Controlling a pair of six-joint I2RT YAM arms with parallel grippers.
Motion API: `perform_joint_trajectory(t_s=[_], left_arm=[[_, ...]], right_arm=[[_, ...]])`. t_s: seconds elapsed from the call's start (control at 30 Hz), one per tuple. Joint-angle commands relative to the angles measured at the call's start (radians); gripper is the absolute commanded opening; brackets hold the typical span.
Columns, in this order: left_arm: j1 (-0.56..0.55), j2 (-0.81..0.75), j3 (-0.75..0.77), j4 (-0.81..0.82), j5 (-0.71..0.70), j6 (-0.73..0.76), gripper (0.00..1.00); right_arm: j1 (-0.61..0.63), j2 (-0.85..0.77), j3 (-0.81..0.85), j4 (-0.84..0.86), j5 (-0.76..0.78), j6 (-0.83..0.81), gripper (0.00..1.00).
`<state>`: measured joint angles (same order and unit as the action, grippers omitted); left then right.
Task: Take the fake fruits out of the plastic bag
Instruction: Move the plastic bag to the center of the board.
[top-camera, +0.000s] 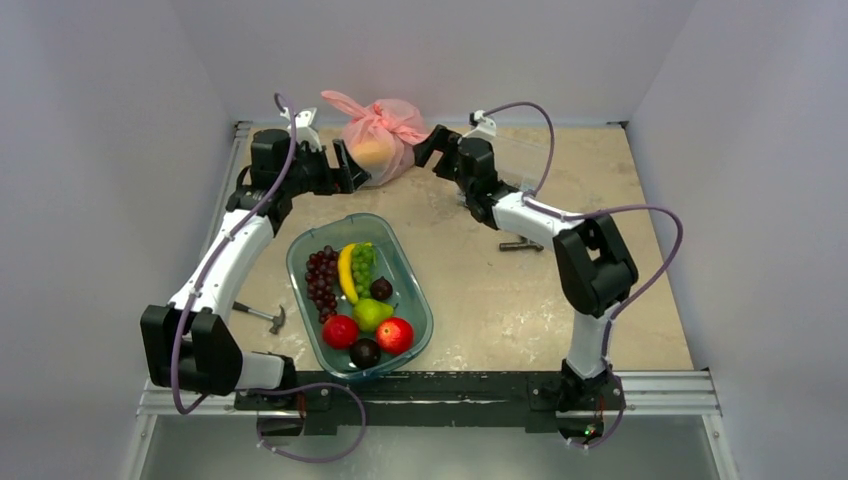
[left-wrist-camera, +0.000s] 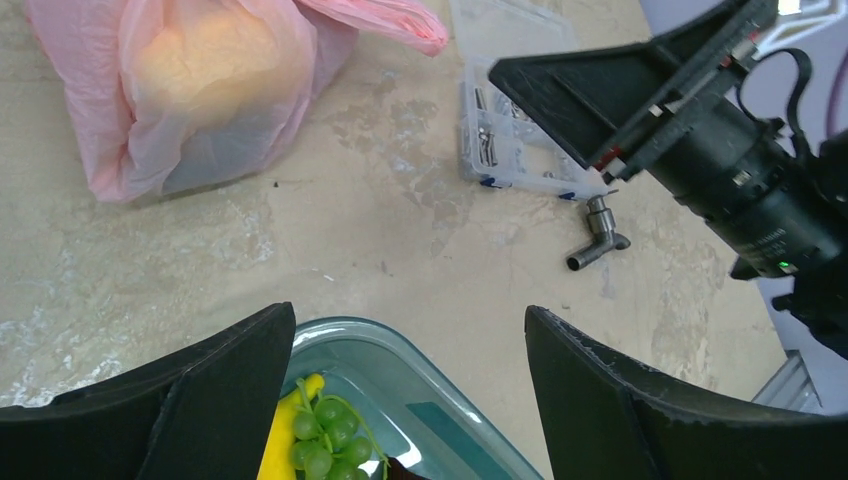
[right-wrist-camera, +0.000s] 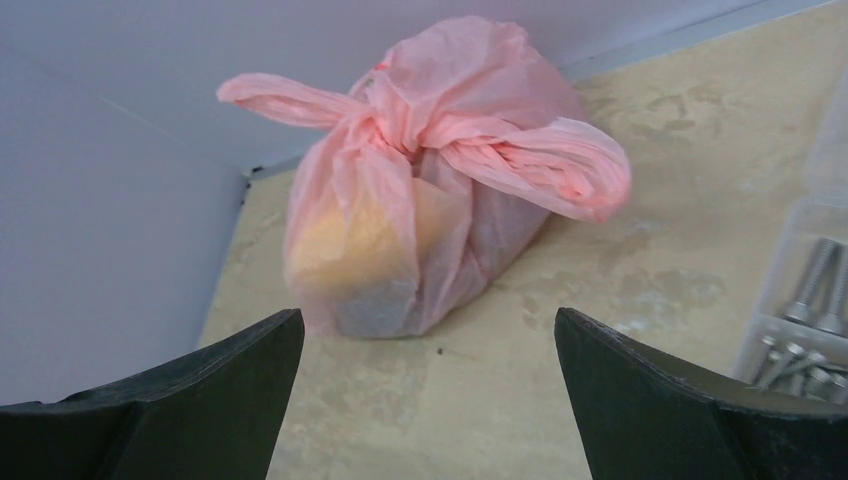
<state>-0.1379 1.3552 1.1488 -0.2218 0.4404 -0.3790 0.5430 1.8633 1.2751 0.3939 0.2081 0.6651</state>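
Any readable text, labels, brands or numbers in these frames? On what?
No text can be read in any view.
Plastic bag: plain pink, no print visible.
Clear parts box: no legible label.
Tray: a teal patch on its floor, no letters readable.

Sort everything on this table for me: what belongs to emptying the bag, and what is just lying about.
Belongs to the job:
- pink plastic bag, handles knotted
- orange-yellow fruit showing through it

Just lying about:
- tray with its loose fruit
- hammer
- clear box of bolts
- metal fitting
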Motion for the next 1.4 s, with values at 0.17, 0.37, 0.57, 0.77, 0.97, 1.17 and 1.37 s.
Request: perform_joint_trajectory(t_s=[0.17,0.37,0.57,0.77,0.97,1.17,1.37], left_arm=[[-0.003,-0.028,0.068,-0.024,0.054,0.012,0.84],[-0.003,-0.028,0.069,-0.023,0.057,0.01,0.84],[-0.003,-0.022,0.071,-0.018,0.07,0.009,0.83],[-0.002,0.001,0.075,-0.004,0.111,-0.017,0.82],[-0.003,0.011,0.068,0.009,0.128,-0.028,0.82],[-0.003,0.037,0.073,0.017,0.152,-0.045,0.82],[-0.003,0.048,0.077,0.016,0.155,-0.049,0.81]], right_arm=[[0.005,0.271,0.336,0.121,-0.05,0.195,0.99],[0.014,0.473,0.605,0.016,-0.031,0.182,0.99],[0.064,0.492,0.751,-0.159,0.149,-0.14,0.99],[0.063,0.467,0.746,-0.259,0.19,-0.601,0.99],[0.062,0.531,0.787,-0.28,0.28,-0.892,0.99],[0.064,0.648,0.936,-0.274,0.389,-1.066,0.99],[0.064,0.708,0.985,-0.289,0.396,-1.094,0.95]])
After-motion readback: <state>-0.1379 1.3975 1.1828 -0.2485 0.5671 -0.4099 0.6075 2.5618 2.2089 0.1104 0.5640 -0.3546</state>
